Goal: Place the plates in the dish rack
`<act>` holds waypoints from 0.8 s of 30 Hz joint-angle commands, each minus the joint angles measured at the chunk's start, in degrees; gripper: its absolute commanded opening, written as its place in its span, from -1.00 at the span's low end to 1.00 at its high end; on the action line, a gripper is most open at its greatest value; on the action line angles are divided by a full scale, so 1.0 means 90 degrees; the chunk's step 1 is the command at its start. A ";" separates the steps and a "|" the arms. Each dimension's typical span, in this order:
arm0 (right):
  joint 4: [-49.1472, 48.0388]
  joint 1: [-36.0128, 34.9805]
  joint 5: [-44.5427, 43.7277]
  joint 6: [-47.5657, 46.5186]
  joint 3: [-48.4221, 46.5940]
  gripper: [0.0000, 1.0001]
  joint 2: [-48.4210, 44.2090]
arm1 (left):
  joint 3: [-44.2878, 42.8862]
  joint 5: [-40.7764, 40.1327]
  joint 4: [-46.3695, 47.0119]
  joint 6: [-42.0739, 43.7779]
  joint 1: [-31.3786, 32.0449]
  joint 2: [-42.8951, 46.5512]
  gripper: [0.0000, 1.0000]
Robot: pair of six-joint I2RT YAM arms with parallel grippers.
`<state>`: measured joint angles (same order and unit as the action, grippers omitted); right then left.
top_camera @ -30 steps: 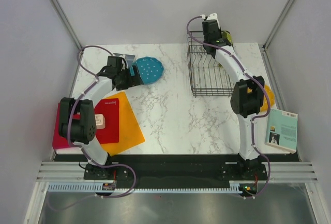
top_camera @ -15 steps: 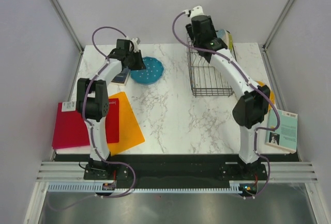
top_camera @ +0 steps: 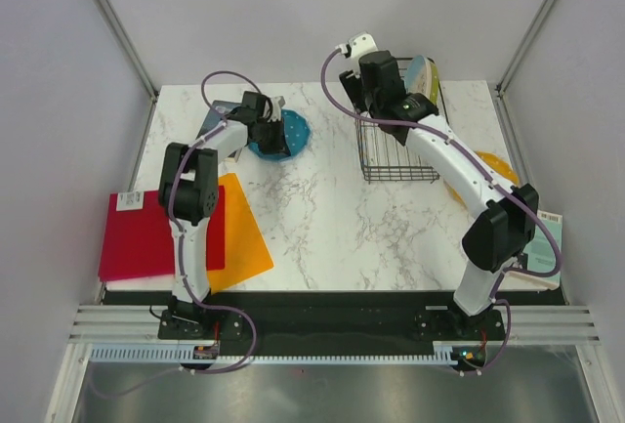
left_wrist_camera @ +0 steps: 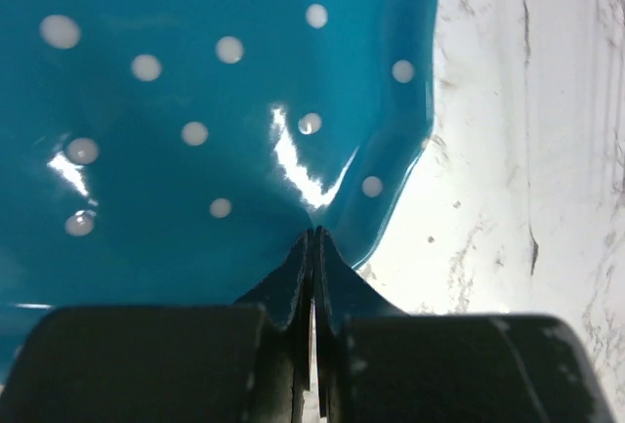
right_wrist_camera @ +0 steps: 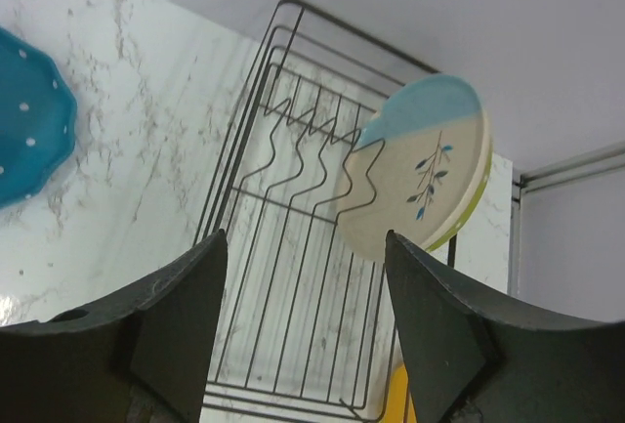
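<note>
The left hand [left_wrist_camera: 312, 247] is closed to a thin slit on the near rim of the teal plate [left_wrist_camera: 195, 101], and the glaze seems to pucker where the tips bite, so I judge it has hold of the plate by its edge alone. That plate sits on the desk [top_camera: 322, 218] well to the left of the dish rack [top_camera: 395, 154]. The right hand [right_wrist_camera: 303, 335] hangs wide open and empty above the rack's far left corner. A cream plate [right_wrist_camera: 415, 169] stands upright in the rack's far right end, and an orange plate [top_camera: 488, 164] lies just right of the rack, half hidden under the right arm. The step in hand looks like lifting the teal plate for the carry to the rack. A pinch at the rim gives little hold, so the lift should be slow, letting the plate hang edge-down rather than swing. Approach the rack from its left side and tip the plate upright before reaching the wires. Lower it into a free slot on the near side of the cream plate without knocking that one. The right hand should clear the rack first, or the two arms may meet above it.
</note>
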<state>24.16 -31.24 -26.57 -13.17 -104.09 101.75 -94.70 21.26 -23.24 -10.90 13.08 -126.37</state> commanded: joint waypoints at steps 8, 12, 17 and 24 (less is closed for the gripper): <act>0.0674 -0.0044 0.1115 0.1150 0.1389 0.53 -0.0778 | 0.2258 0.0704 -0.0786 -0.0088 0.1319 0.1449 -0.95; 0.0850 -0.0034 0.1399 0.1346 0.2034 0.53 -0.1130 | 0.3479 0.0734 -0.0631 -0.0040 0.1894 0.2573 -0.95; 0.1016 -0.0034 0.1614 0.1453 0.2756 0.53 -0.1744 | 0.4318 0.0617 -0.0358 0.0049 0.2462 0.3473 -0.95; 0.1202 0.0140 0.2686 0.1872 0.4025 0.62 -0.2789 | 0.4390 -0.0462 0.0034 0.0204 0.2892 0.4898 -0.01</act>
<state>33.91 -31.35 -10.20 0.69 -72.58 82.63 -53.21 24.82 -26.15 -10.63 38.81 -90.85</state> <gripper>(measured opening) 0.781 0.241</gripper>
